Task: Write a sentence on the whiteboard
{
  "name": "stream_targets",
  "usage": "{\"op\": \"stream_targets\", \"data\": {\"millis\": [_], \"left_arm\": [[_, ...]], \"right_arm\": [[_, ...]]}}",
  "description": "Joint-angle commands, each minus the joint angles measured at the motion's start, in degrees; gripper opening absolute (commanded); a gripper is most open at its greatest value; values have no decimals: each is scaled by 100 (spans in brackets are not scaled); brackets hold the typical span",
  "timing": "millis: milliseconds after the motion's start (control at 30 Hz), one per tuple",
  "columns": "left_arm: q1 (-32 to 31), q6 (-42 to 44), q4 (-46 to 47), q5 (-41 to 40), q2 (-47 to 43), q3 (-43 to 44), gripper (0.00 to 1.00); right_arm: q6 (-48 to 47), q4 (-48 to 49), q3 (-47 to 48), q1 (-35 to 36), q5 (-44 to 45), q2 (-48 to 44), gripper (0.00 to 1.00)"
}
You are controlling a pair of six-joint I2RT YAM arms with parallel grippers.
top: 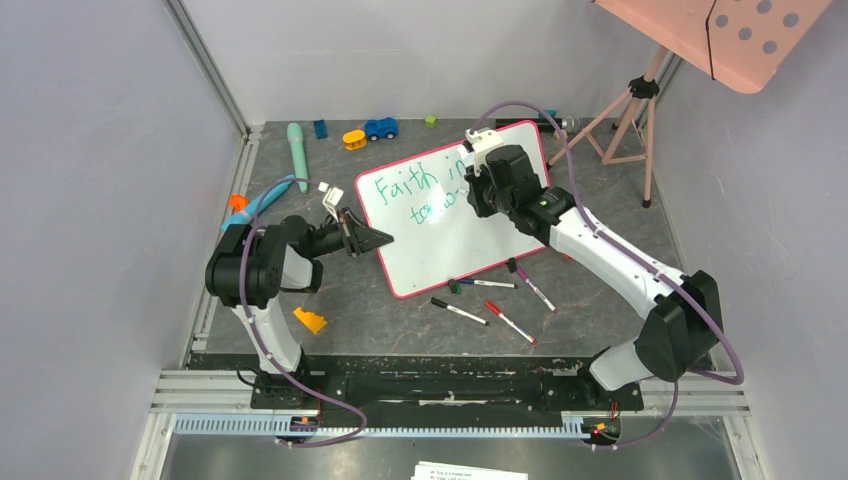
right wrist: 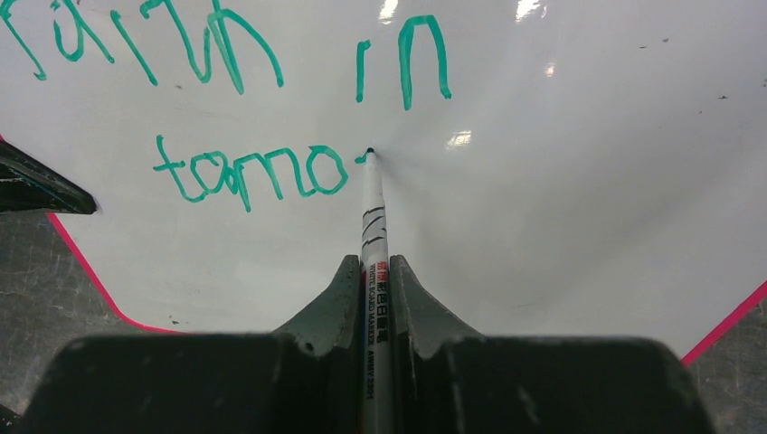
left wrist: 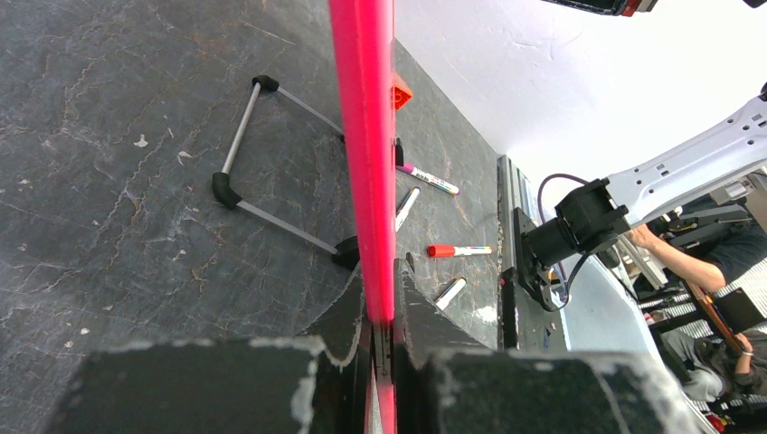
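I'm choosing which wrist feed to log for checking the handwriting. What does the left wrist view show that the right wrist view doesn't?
Only the left wrist: the whiteboard edge-on, its pink-red rim clamped in the left gripper jaws, a wire stand beside it, loose markers. Only the right wrist: the sentence, green, reading roughly "Faith in tomo", and the marker in the right gripper, tip on the board. Both: the whiteboard, and a shut gripper.

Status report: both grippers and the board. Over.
Left gripper shut on whiteboard rim. Right gripper shut on marker, tip touching board. Sentence reads "Faith in tomo", unfinished. Loose markers lie off the board, not in the way.
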Motion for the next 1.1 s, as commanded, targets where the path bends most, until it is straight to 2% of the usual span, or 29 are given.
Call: {"op": "stream_targets", "data": {"millis": [0, 467, 1067], "left_arm": [[-129, 708, 365, 657, 82, -45, 2], [-132, 703, 365, 655, 82, -41, 2], [-129, 710, 365, 660, 82, -43, 2]], "right_arm": [[27, 174, -127, -73, 189, -34, 0], [238, 272, -848, -71, 8, -379, 0], [3, 187, -16, -75, 191, 33, 0]]}}
